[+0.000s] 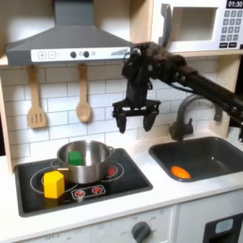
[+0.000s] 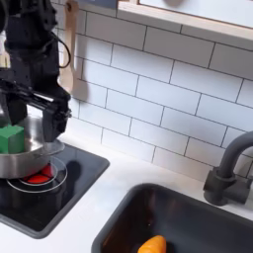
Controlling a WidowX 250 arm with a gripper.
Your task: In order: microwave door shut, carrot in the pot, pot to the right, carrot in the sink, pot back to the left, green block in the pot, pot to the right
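Note:
The shiny steel pot [image 1: 87,163] [image 2: 30,161] sits on the black stovetop, and the green block [image 1: 74,157] [image 2: 12,138] stands upright inside it. My gripper [image 1: 136,121] [image 2: 43,115] hangs open and empty above the pot's right side in the first exterior view, clear of the rim. Inside the dark grey sink [image 1: 216,152] [image 2: 198,219] lies the orange carrot [image 1: 180,172] [image 2: 151,245]. At the top right of the first exterior view the microwave door [image 1: 193,23] is shut.
A yellow block stands at the stovetop's front left in the first exterior view. The curved faucet [image 1: 186,112] [image 2: 231,170] rises behind the sink. A wooden spatula [image 1: 36,104] and a spoon [image 1: 84,100] hang on the tiled wall.

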